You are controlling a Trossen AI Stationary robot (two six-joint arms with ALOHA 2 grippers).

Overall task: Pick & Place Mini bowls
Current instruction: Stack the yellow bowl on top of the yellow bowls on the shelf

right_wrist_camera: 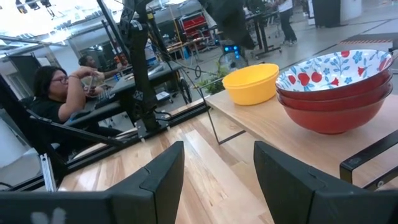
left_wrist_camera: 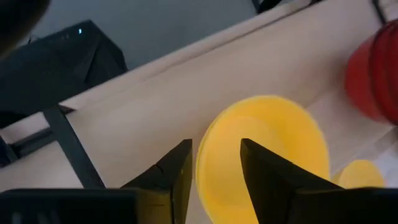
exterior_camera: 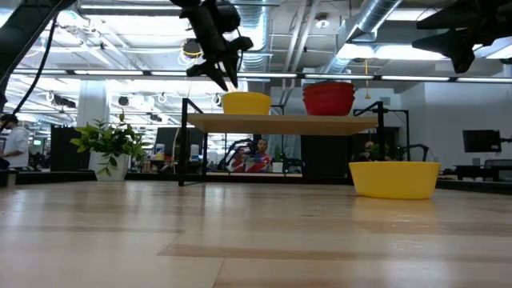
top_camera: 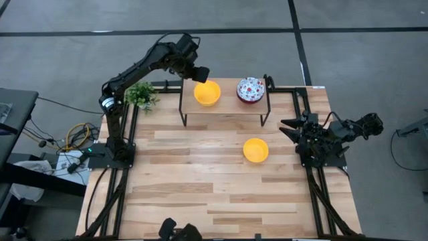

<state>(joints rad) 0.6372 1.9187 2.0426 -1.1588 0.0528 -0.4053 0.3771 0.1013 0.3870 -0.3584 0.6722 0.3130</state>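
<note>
A yellow mini bowl stands on a small raised shelf at the table's far side. Beside it on the shelf is a stack of three floral mini bowls, red outside. Another yellow mini bowl sits on the table, right of centre. My left gripper is open and hovers just above the left rim of the shelf's yellow bowl. In the left wrist view that rim shows between the fingers. My right gripper is open and waits at the table's right edge.
The shelf has a wooden top on thin black legs, with room underneath. A potted plant stands at the far left corner. Black frame rails run along both table sides. People sit at desks beyond the table.
</note>
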